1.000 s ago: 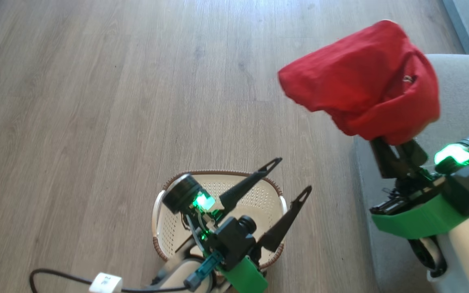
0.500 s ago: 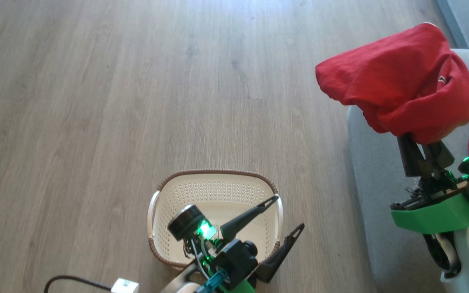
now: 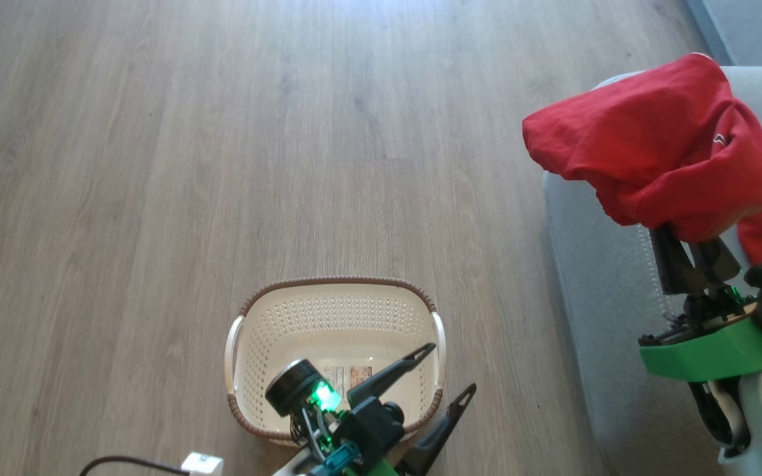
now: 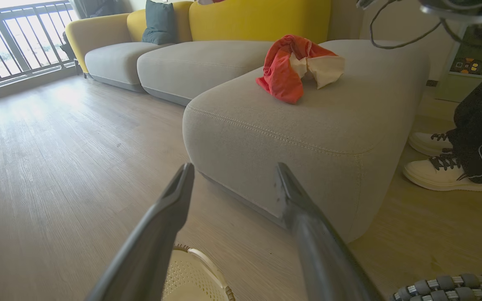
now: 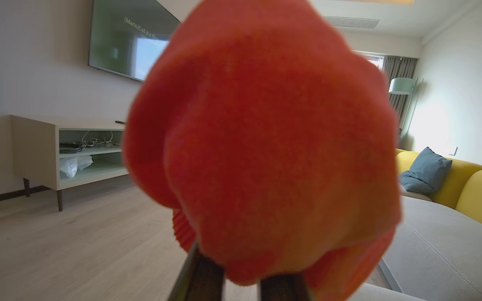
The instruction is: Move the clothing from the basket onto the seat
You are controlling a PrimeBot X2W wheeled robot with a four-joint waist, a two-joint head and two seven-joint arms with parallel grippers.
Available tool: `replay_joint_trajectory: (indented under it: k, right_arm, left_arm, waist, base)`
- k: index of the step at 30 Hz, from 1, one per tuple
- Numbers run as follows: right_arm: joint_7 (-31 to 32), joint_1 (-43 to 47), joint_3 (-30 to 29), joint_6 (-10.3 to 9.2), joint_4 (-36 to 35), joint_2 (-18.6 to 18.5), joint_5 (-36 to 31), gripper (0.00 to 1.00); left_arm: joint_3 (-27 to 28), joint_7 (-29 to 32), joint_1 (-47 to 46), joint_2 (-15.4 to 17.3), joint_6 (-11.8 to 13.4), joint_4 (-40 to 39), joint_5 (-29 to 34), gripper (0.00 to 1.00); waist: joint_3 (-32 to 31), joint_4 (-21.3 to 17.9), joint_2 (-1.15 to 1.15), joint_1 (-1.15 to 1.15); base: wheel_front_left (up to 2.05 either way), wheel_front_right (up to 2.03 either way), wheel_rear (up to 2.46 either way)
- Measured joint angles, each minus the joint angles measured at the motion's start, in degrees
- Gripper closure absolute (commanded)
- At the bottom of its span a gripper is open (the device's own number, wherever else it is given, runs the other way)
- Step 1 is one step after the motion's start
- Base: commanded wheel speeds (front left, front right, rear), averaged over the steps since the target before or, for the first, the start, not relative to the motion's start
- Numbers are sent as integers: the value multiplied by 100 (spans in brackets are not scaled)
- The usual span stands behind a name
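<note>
Clothing (image 3: 645, 145), crumpled red, hangs upper right over the grey fabric seat (image 3: 592, 277), pinched in the right claw (image 3: 688, 246); left claw (image 3: 450, 368) gapes above the perforated basket (image 3: 335, 284).

Bright red clothing (image 3: 645, 152), brown-rimmed cream perforated basket (image 3: 328, 317), grey seat (image 3: 592, 277), grey-brown wood-grain floor (image 3: 222, 165).

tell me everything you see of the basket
The basket is cream plastic, rectangular, with perforated walls, a brown braided rim and two white handles. It stands upright on the wood floor, apart from the seat. Its visible floor is bare but for a paper sticker; the left gripper hangs open over its near corner.
</note>
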Motion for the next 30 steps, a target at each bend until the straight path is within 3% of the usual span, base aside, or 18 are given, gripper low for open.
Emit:
replay_joint_trajectory:
  k: [14,30]
  right_arm:
    - [0,-3,-85,0,-7,4,-9,100]
    - [0,-4,-583,0,-79,156,-62,100]
  left_arm:
    - [187,1,65,-41,-47,-8,88,0]
    - [253,25,-77,-86,-56,-101,179,0]
  waist:
    - [129,-465,0,0]
    - [440,-1846,0,0]
  base:
    - [0,0,0]
    - [0,0,0]
